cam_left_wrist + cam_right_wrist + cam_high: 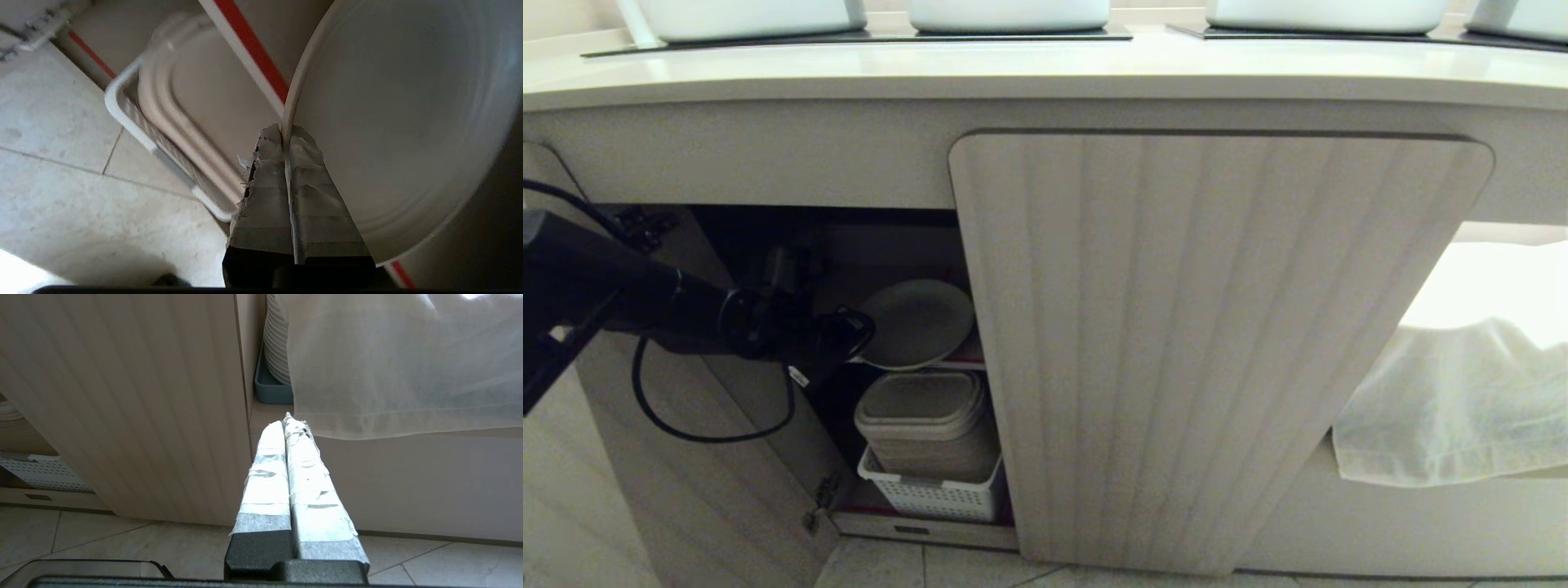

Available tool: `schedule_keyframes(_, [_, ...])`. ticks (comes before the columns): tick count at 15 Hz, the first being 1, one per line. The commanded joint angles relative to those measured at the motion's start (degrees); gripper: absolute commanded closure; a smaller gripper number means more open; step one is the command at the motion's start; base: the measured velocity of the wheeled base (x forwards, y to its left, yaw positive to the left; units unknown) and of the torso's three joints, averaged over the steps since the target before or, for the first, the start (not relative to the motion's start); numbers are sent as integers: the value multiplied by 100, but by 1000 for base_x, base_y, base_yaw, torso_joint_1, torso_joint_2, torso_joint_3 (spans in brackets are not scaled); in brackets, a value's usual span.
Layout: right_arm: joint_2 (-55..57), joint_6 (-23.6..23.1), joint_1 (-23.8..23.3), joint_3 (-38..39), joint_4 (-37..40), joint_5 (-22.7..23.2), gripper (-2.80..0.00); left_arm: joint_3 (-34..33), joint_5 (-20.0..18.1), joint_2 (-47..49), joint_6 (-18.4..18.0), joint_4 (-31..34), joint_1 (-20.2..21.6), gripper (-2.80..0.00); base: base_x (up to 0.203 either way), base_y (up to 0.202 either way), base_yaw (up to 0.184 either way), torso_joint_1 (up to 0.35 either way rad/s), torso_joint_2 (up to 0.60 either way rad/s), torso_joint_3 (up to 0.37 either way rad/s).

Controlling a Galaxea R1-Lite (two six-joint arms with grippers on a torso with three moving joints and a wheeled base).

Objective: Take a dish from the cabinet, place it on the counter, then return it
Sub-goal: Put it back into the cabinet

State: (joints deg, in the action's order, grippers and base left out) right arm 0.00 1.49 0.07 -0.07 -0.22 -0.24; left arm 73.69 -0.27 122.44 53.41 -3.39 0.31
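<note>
Cream counter point(1045, 69) runs across the top, with black inset panels and white tubs along its back edge; pale floor tiles point(61, 163) lie below; a white cloth point(1454, 400) hangs over the plain unit on the right. Under the counter the cabinet point(1217, 343) has one fluted door shut and its left side open and dark, a red-edged shelf point(249, 49) inside; below the shelf a white basket point(931, 494) holds stacked beige containers. On or just above that shelf the plate point(916, 322) tilts at the opening; the left gripper point(854, 335) is clamped on its near rim, taped fingertips pressed to either face. I judge this the taking-out step; next the plate must clear the shelf edge and door, then rise to the counter. Right gripper point(288, 424) hangs parked, fingers together, before the shut door.
</note>
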Motion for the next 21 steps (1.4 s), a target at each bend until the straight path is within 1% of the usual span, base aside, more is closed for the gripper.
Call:
schedule_keyframes(1, [0,1,1,-1,-4,-2,0,148,-3,169,29,5,92,0,0,0,0,0,0,0])
schedule_keyframes(11, [8,1,1,-1,-4,-2,0,789,10,553,56,32,74,0,0,0,0,0,0,0])
schedule_keyframes(13, [9,1,1,-1,-4,-2,0,1019,9,636,56,229,64,0,0,0,0,0,0,0])
schedule_keyframes(15, [8,1,1,-1,-4,-2,0,1387,9,759,56,503,61,0,0,0,0,0,0,0])
schedule_keyframes(18, [8,1,1,-1,-4,-2,0,1840,9,949,56,744,74,0,0,0,0,0,0,0])
schedule_keyframes(21, [3,1,1,-1,-4,-2,0,2122,9,1062,56,944,74,0,0,0,0,0,0,0])
